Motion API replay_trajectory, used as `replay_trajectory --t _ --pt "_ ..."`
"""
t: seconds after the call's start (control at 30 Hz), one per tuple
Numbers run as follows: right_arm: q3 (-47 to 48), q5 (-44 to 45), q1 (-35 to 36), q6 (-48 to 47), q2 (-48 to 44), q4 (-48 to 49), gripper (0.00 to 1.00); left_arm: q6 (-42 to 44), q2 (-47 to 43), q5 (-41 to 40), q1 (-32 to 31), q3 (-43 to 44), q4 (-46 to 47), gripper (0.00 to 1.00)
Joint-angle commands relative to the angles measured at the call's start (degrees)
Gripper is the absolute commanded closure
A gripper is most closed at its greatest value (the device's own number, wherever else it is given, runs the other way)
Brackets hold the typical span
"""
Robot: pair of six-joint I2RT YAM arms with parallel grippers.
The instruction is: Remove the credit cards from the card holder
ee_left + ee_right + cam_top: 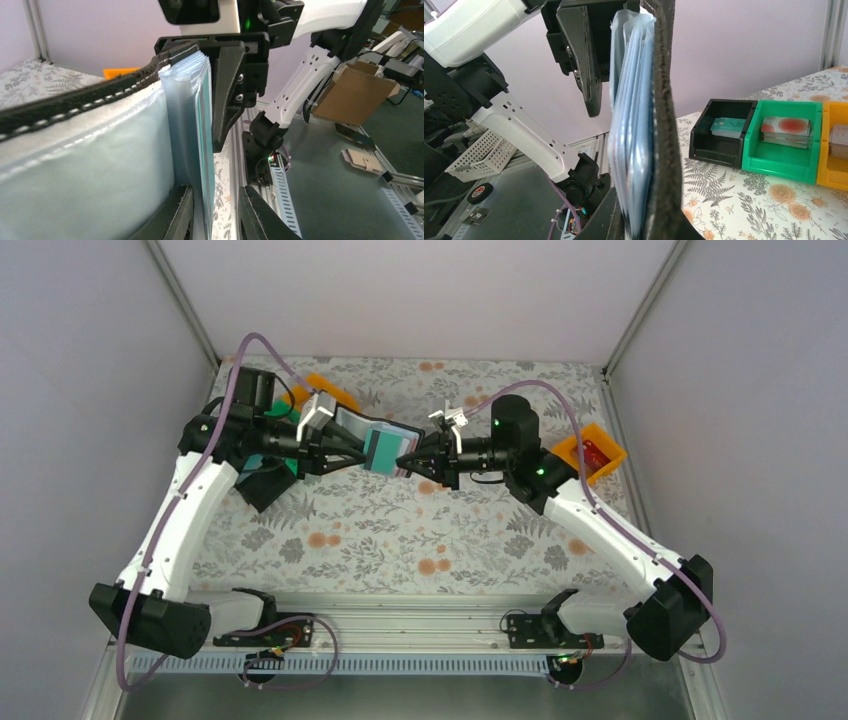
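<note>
Above the middle of the table [440, 540], the holder [372, 443] is up in the air between the 2 grippers. The right gripper [405, 462] is closed on its edge, black cover [664, 125] and clear pockets [631, 125] together. The left gripper [345, 453] has its jaws a little apart around the inner pockets, with a gap beside 1 finger [255, 215]; whether it pinches, I cannot tell.

I judge the step is to draw the teal card [205, 130] out of its pocket. To do this well, 1 gripper should clamp only the cover and stay steady. The other should take the card's bare edge alone and pull straight along the pocket, so the soft sleeves do not buckle.

Counted: 2 grippers. There are 4 trays: 1 orange tray [335, 390] at the far left, 1 more [572, 450] at the right, 1 green tray [781, 160] and 1 black tray [719, 150]. There is 1 holder, with 1 teal card showing in it. The black tray has 1 card [726, 127]. The green tray has a small stack [786, 127], its number unclear.
</note>
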Motion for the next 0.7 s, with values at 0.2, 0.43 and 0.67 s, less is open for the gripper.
replay_trajectory --t 0.2,0.43,0.67 --pt "0.74 -2.23 0.32 -1.08 -0.98 0.57 0.96 2.0 -1.46 7.48 0.71 0.9 -0.22 0.89" --pt "1.04 -2.86 0.38 -0.79 -0.67 0.86 0.96 -2.6 -1.35 3.84 0.68 0.09 3.35 0.83" --pt "1.64 -3.46 0.37 -0.77 -0.28 0.98 0.96 -5.53 -0.81 -0.27 -0.06 -0.77 6.23 0.83"
